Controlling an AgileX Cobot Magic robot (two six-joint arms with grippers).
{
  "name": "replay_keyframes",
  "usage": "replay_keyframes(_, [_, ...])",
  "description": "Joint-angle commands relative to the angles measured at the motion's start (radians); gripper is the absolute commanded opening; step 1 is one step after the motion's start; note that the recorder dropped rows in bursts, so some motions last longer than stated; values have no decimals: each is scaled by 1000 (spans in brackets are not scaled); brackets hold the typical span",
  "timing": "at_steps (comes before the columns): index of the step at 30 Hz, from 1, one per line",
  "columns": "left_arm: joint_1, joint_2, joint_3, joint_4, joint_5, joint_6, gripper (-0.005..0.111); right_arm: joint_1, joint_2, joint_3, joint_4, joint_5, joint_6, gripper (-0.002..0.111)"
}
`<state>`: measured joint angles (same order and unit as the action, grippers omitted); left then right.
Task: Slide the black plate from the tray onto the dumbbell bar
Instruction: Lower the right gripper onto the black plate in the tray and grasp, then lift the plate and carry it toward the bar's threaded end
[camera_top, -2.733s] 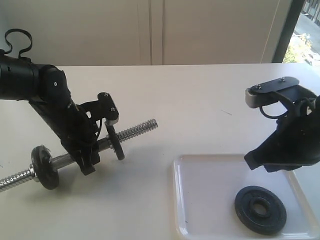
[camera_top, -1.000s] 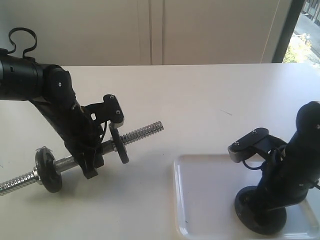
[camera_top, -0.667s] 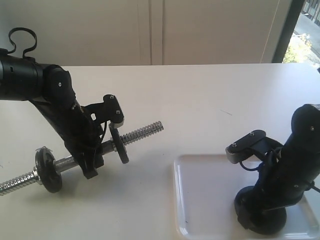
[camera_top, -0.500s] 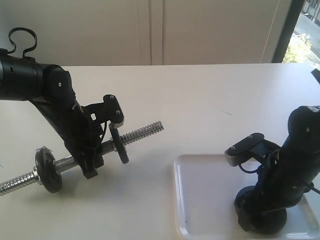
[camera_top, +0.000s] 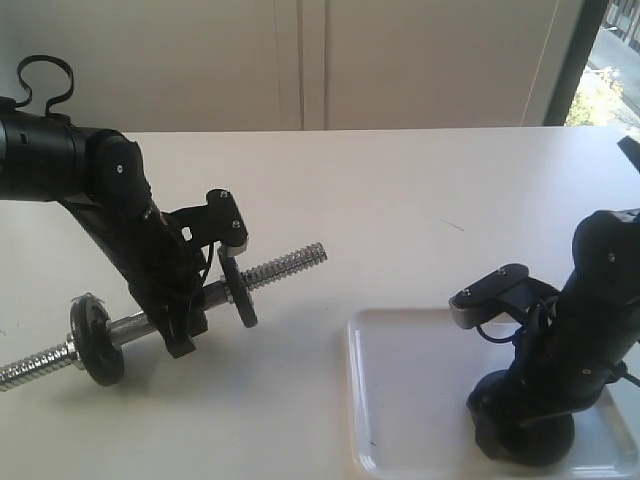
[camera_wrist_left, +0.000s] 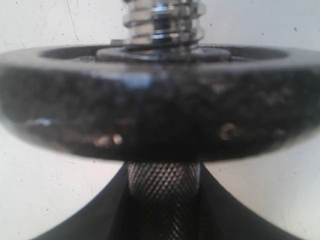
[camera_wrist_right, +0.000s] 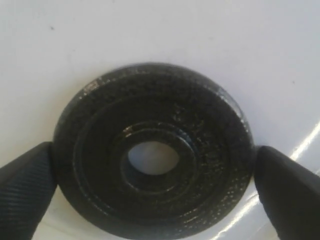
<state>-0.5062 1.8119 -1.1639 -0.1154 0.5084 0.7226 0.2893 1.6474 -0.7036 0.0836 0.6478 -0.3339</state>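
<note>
The black plate (camera_wrist_right: 200, 125) lies flat in the white tray (camera_top: 400, 400), its centre hole showing the tray. My right gripper (camera_wrist_right: 156, 185) is down over it, and its two fingers (camera_wrist_right: 27, 187) stand open on opposite sides of the rim. In the exterior view that gripper (camera_top: 520, 437) hides most of the plate (camera_top: 556, 442). My left gripper (camera_top: 185, 322) is shut on the chrome dumbbell bar (camera_top: 285, 262), holding it tilted above the table. The bar carries two small black discs (camera_top: 238, 290). Up close, one disc (camera_wrist_left: 160, 100) fills the left wrist view above the knurled bar (camera_wrist_left: 162, 182).
The tray sits at the front right of the white table (camera_top: 400, 200), near its front edge. The bar's free threaded end (camera_top: 300, 256) points toward the tray. A window frame (camera_top: 575, 60) stands at the back right.
My right arm has come down from above the tray onto the plate and shifted slightly left. Over the last half second nothing visibly moves. The left arm shifted the bar slightly early on.
</note>
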Motion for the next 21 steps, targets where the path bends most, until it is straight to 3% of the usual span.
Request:
replay_keyframes(1, [-4, -56, -19, -40, -19, 2, 0, 1, 21, 7, -14, -8, 26, 103])
replay_keyframes(9, [-4, -56, -19, -40, -19, 2, 0, 1, 21, 7, -14, -19, 50, 76])
replay_keyframes(12, [-4, -56, -19, -40, -19, 2, 0, 1, 21, 7, -14, -28, 97, 58])
replay_keyframes(19, [-4, -56, -19, -40, -19, 2, 0, 1, 21, -46, -12, 7, 109, 0])
replay_keyframes(21, [-4, -56, -19, -40, -19, 2, 0, 1, 21, -89, -7, 39, 145, 0])
